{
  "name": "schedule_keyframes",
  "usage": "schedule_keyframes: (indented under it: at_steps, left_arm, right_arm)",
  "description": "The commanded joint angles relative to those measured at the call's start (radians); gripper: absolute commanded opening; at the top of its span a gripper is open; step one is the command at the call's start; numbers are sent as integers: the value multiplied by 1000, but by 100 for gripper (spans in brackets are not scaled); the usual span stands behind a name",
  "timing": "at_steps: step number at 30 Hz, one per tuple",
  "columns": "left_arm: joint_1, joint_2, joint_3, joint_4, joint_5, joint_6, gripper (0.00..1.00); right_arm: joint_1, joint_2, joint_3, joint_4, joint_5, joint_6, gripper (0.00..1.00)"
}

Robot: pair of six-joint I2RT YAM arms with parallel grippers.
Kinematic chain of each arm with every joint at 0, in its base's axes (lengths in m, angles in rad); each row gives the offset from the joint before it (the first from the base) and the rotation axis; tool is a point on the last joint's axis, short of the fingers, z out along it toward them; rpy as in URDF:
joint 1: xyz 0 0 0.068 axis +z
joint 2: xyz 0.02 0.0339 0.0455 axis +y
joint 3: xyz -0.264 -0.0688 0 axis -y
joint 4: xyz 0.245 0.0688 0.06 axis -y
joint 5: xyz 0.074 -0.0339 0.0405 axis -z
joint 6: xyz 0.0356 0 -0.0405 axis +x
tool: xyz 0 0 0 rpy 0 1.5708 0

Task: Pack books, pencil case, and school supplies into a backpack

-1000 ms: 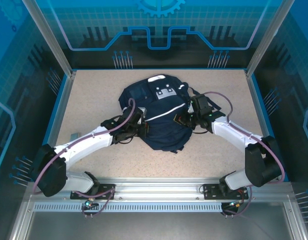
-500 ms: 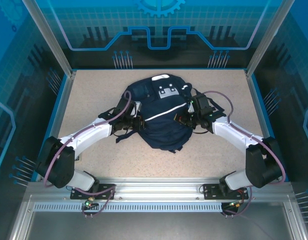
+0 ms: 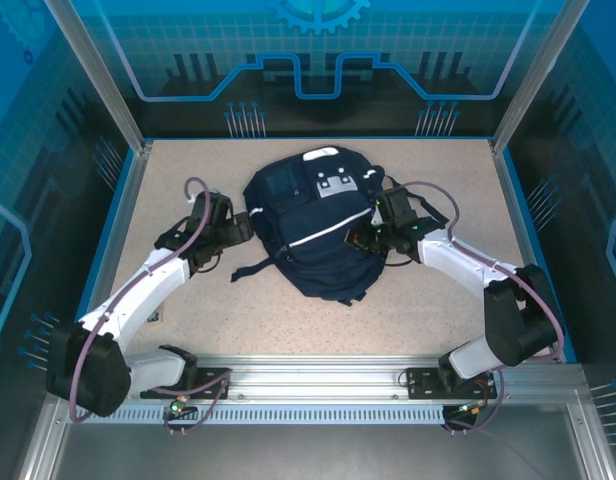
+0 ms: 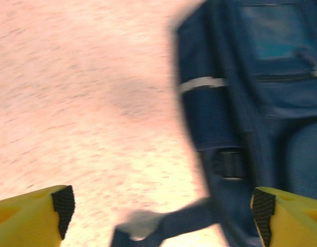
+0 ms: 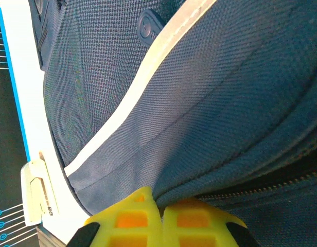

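Backpack (image 3: 313,240) lies flat; left fingers (image 4: 24,213) spread wide beside it (strap (image 4: 174,224) seen between them), right fingers (image 5: 161,221) pinch its fabric.

Even, bright overhead light fills the top view. There the table (image 3: 438,170) and backpack (image 3: 318,250) are sharp, with faint soft shadows under the arms. The left wrist view is badly motion-smeared and washed warm pink, though the left gripper (image 4: 162,206) is crisp. The right wrist view shows sharp fabric weave, a strip of table at the left blown white, and the right gripper (image 5: 159,201) slightly soft.
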Motion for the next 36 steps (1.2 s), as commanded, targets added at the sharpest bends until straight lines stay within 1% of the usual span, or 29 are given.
schedule_keyframes:
  at_steps: [1,4,6,8,11,14,18,21,24,29,32,33,34,36]
  left_arm:
    - [88,-33,-46,-130,-98,-74,95]
    - [196,-43,-31,-201,-134,-61,99]
    - [278,-48,-24,-216,-146,-31,99]
    - [365,-48,-25,-211,-119,-11,99]
    - [475,-44,-50,-186,-62,-32,99]
    - [552,-19,-85,-140,-24,-54,99]
    - [658,37,-116,-120,26,-99,99]
    - [682,46,-139,-106,21,-106,99]
    - [691,65,-149,-97,69,-100,99]
    - [689,112,-124,-144,145,-75,97]
    - [689,114,-126,-161,129,-74,90]
    - [687,119,-125,-165,121,-69,86]
    - [681,128,-120,-176,98,-62,82]
    - [653,162,-95,-218,38,-62,76]
  right_arm:
    - [19,31,45,-1,-32,-11,5]
    - [19,38,52,-8,-30,-9,5]
    - [19,45,66,-24,-24,-8,5]
    - [19,53,79,-41,-19,-7,5]
    - [21,66,96,-61,-19,-11,6]
    - [21,86,109,-75,-33,-10,6]
    - [23,108,125,-88,-50,-13,7]
    - [26,119,140,-98,-55,-20,7]
    - [30,124,143,-93,-52,-15,7]
    - [36,131,138,-81,-60,-7,7]
    - [35,130,138,-84,-60,-12,7]
    - [37,129,139,-86,-58,-14,7]
    - [36,127,141,-88,-56,-15,7]
    - [36,124,141,-89,-55,-17,7]
